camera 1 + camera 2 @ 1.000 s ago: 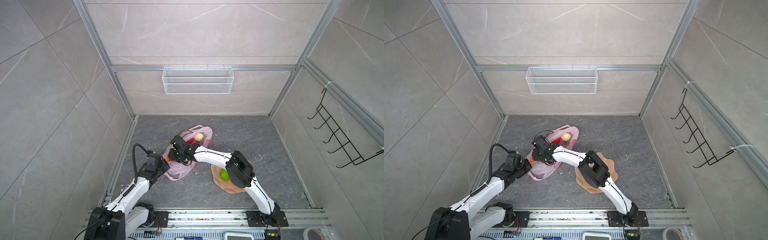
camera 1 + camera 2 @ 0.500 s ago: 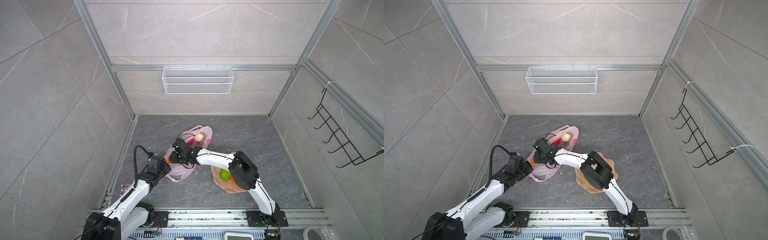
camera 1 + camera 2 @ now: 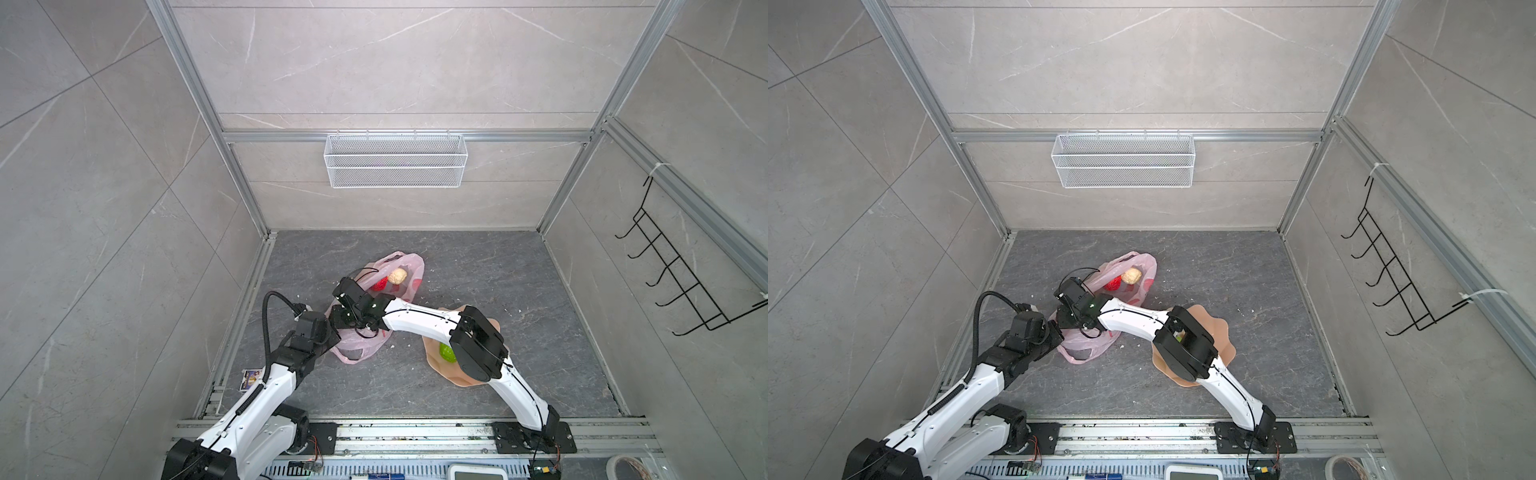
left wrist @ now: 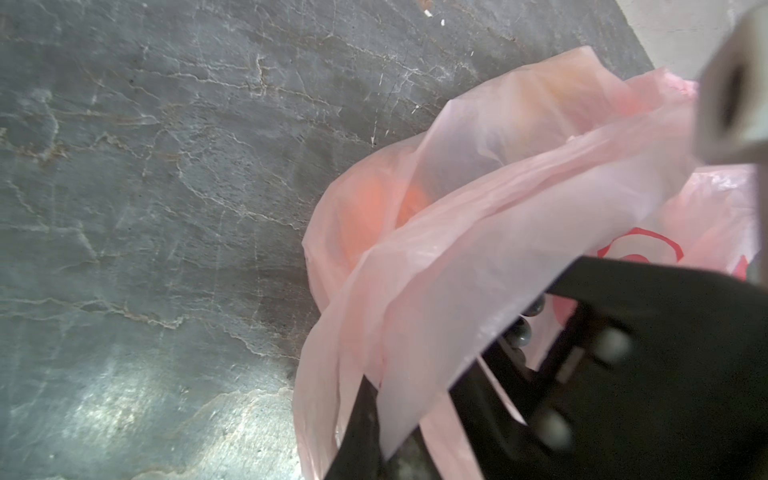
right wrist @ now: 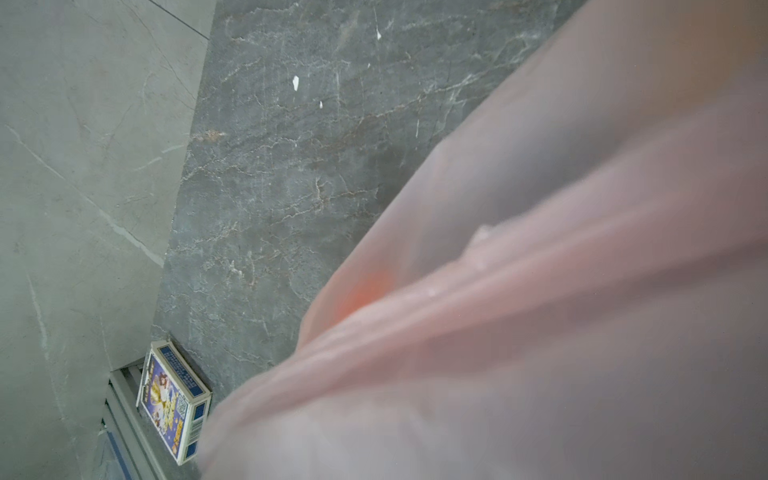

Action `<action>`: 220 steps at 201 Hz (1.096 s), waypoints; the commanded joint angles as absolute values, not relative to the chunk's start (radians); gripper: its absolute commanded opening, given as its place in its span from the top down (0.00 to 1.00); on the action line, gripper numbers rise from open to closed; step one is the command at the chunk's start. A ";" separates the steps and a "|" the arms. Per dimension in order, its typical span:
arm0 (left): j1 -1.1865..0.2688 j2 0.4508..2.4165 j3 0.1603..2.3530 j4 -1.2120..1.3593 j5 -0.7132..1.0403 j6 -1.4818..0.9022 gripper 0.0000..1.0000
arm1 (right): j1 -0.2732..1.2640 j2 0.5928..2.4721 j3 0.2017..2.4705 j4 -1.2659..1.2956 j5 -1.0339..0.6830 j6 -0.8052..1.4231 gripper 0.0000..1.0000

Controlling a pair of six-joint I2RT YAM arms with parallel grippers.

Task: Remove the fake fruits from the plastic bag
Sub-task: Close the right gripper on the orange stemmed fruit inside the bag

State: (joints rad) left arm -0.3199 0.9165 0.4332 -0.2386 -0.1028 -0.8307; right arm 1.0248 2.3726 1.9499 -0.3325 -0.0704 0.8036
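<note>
The pale pink plastic bag (image 3: 409, 266) (image 3: 1144, 266) lies crumpled on the grey floor. A beige knobbly lump (image 3: 397, 275) (image 3: 1132, 275) and a red fruit (image 3: 380, 284) (image 3: 1113, 283) show at its far end. My left gripper (image 3: 332, 328) (image 4: 382, 440) is shut on the bag's near left edge. My right gripper (image 3: 347, 320) reaches across into the bag beside it; film covers the right wrist view and hides its jaws. An orange fruit (image 4: 374, 199) (image 5: 365, 291) glows through the film. A green lumpy ball (image 3: 446, 352) lies on the peach plate (image 3: 457, 376).
A small printed card box (image 3: 250, 379) (image 5: 174, 399) lies by the left floor rail. A white wire basket (image 3: 395, 160) hangs on the back wall and a black hook rack (image 3: 681, 282) on the right wall. The right arm's elbow (image 3: 478, 345) hangs over the plate.
My right gripper has shifted a little to the left, towards the left gripper. The left gripper keeps its hold on the bag's edge and has barely moved.
</note>
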 commanded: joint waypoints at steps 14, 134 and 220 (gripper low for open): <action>-0.316 0.900 0.440 -0.254 -0.114 -0.830 0.98 | 1.034 2.403 1.967 -0.379 -0.047 0.787 0.61; -0.324 0.825 0.400 -0.241 -0.110 -0.846 0.99 | 1.032 2.684 2.411 -0.649 0.055 0.748 0.54; -0.327 0.811 0.393 -0.235 -0.112 -0.850 1.00 | 1.032 2.743 2.493 -0.642 -0.021 0.757 0.30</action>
State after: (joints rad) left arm -0.3206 0.8364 0.3973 -0.2413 -0.1223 -0.8383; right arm 1.0348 2.6781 2.4554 -0.6136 0.0010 0.7479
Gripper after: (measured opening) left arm 0.046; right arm 0.701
